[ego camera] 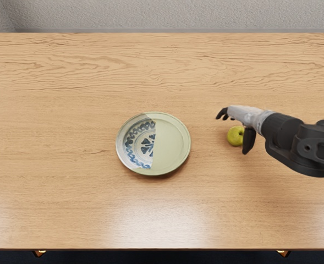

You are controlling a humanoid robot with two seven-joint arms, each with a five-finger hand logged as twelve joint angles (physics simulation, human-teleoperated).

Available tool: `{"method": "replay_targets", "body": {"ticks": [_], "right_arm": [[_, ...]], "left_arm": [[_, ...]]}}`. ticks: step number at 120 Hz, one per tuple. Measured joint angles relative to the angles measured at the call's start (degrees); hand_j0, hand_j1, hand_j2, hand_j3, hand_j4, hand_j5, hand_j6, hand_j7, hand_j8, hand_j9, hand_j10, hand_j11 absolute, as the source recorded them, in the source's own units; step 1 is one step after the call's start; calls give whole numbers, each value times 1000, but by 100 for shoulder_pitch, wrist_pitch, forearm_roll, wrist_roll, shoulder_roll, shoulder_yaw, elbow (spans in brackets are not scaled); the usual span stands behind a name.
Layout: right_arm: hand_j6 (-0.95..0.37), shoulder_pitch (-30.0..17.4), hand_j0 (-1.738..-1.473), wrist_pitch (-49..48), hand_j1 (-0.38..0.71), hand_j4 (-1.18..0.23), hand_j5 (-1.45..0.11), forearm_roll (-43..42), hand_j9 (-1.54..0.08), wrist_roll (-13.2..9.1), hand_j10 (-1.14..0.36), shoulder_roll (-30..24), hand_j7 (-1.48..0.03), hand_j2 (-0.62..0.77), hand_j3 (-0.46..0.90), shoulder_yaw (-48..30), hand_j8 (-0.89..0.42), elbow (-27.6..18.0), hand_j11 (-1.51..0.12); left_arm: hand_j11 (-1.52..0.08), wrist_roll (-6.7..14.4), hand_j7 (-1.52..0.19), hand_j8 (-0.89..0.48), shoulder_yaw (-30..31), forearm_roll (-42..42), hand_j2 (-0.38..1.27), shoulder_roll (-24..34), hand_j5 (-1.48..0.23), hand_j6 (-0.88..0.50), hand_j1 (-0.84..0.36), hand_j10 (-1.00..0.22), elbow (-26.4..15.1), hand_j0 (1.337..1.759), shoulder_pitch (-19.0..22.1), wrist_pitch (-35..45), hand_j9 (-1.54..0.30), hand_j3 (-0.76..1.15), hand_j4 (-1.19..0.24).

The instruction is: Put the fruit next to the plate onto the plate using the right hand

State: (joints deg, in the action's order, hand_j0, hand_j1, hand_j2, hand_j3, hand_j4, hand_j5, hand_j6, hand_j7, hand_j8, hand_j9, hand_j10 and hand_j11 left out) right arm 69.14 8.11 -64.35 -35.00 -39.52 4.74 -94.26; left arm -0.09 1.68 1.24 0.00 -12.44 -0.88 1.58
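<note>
No readable text, label, brand, number or sign on the plate (175, 144), the fruit (235, 135) or the table (68, 82)

Wooden bench (68, 82) fills nearly whole view; light grain runs side to side, soft glare patch toward 6 o'clock. Grey wall (162, 14) strip along 12 o'clock edge. Dark band under bench front edge. Small orange bit (39, 253) at 7 o'clock, second orange bit (283, 253) at 5 o'clock.
</note>
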Motion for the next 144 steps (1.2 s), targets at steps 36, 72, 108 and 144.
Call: {"method": "replay_targets", "body": {"ticks": [36,72,108,144], "right_arm": [[-286,-398,-1658,512,-15,-284,-365,-519,-365,0,-283,127,-364,-53,0,112,-284,70,-364],[-360,-498,-1658,672,75,-359,-462,-557,-462,0,-358,91,-461,-67,0,133,-351,83,-462],[-440,-602,-1657,804,176,-469,-559,-585,-571,0,-462,82,-579,-77,-1,128,-398,147,-570],[-426,-722,-1655,823,225,-545,-612,-590,-632,-1,-534,120,-653,-56,0,95,-479,294,-632]], "left_arm": [[0,0,0,0,1,0,0,0,0,0,349,0,-1,1658,0,0,0,0,0],[0,0,0,0,0,0,0,0,0,0,349,0,-2,1658,0,0,0,0,0],[0,0,0,0,0,0,0,0,0,0,349,0,-1,1658,2,0,0,0,0],[0,0,0,0,0,0,0,0,0,0,349,0,1,1658,1,0,0,0,0]]}}
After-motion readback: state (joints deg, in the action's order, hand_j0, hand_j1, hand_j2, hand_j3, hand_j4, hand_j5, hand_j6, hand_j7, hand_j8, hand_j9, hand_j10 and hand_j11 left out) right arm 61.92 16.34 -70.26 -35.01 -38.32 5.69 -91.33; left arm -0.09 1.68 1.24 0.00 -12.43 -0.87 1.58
